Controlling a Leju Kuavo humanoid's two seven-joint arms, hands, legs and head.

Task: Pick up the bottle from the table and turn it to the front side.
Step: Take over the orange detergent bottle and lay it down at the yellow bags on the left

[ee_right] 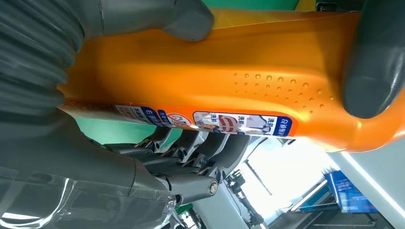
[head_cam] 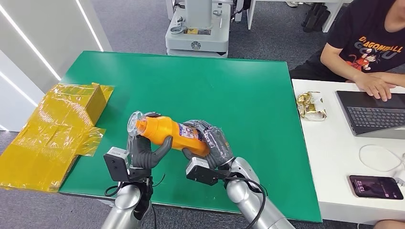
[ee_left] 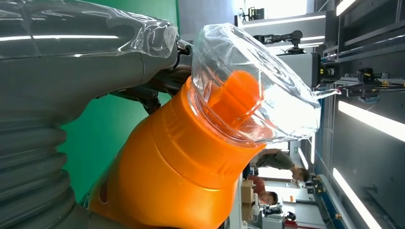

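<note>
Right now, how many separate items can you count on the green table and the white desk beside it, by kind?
Orange bottle, held over the green table: 1
Yellow film-wrapped box: 1
Laptop: 1
Phone: 1
Gold wrapper: 1
White cable: 1
Total: 6

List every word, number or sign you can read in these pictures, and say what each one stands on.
"DRAGONBALL": on the person's black T-shirt, partly creased.
Label on the orange bottle: Chinese print, only partly readable.
Phone on the white desk: digits show, too small to read.
</note>
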